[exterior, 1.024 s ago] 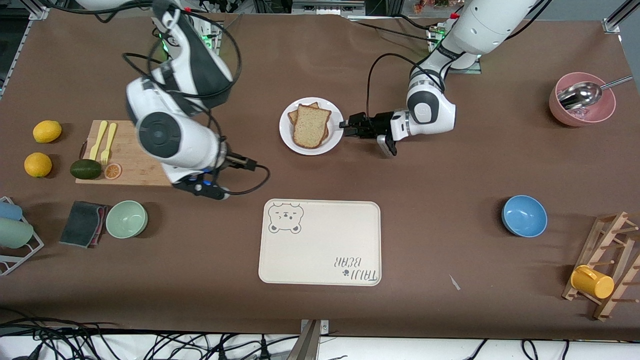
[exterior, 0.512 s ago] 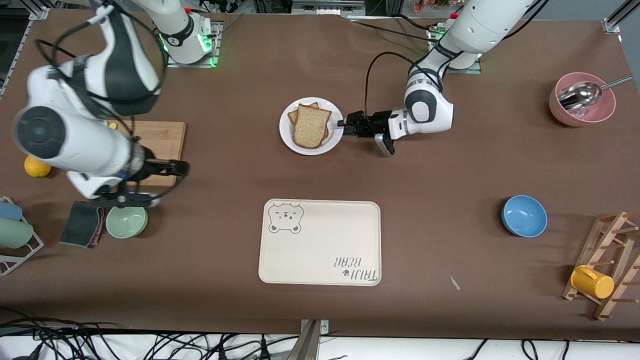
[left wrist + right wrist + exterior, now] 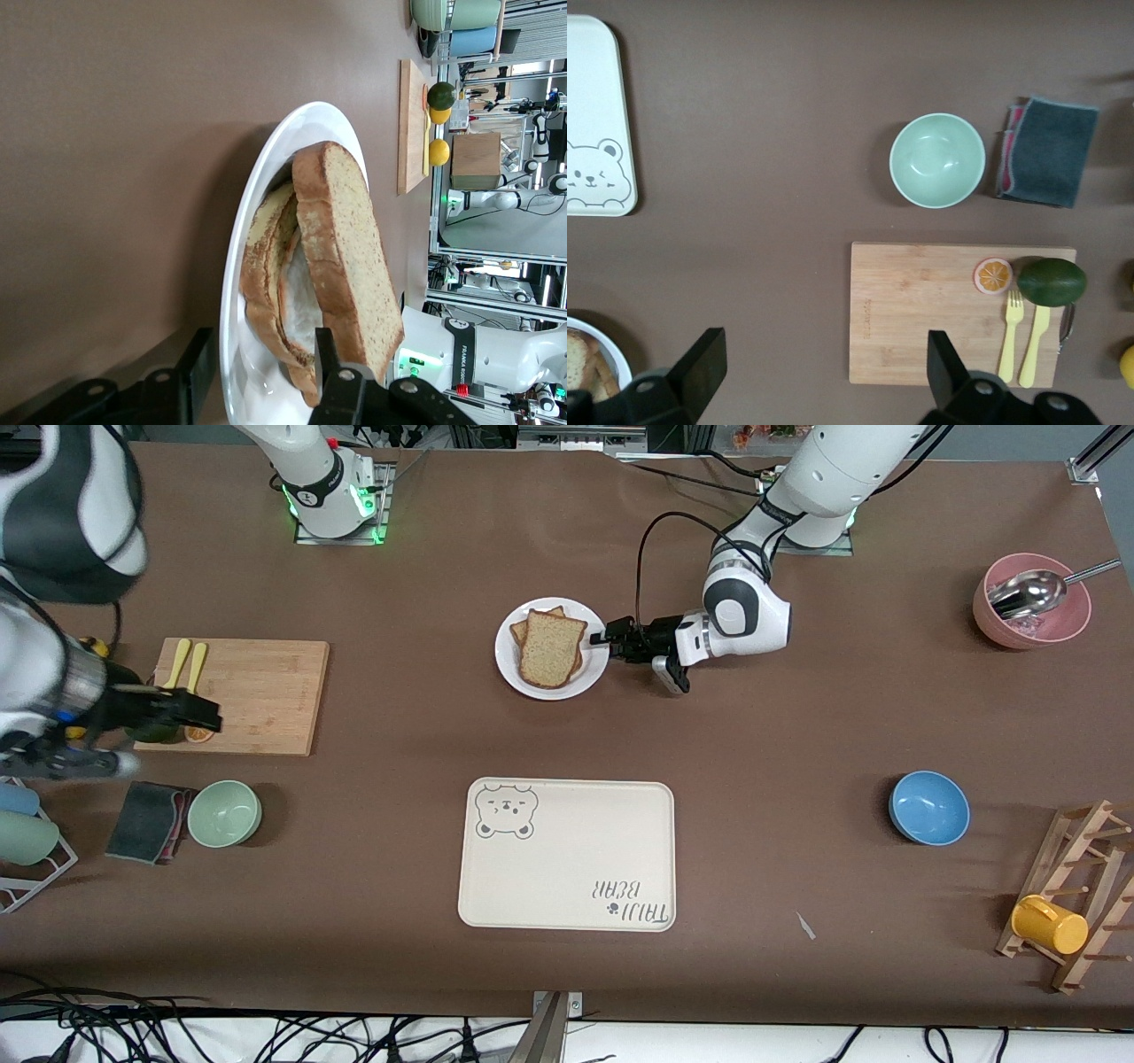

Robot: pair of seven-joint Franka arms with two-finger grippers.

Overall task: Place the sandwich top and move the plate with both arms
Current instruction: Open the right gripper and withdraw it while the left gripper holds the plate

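A brown cloth covers the table [image 3: 797, 717]. Nearest the front camera lies the cream tray [image 3: 567, 855] with a bear drawing. Farther from the camera stands the white plate [image 3: 508, 666], and the sandwich top [image 3: 549, 648] lies on it, leaning on the bread slice [image 3: 517, 629] under it. In the left wrist view the top slice is tilted, its crust raised off the lower one. The left gripper [image 3: 606, 640] is at the plate's rim on the side toward the left arm's end of the table; its jaws stand partly apart, one finger [image 3: 197, 372] outside the rim and the other over the plate against the bread, and whether they grip the rim I cannot tell. The right gripper [image 3: 197, 714] hangs wide open and empty over the wooden cutting board [image 3: 266, 691], above the avocado [image 3: 1052, 282] and orange slice [image 3: 993, 275].
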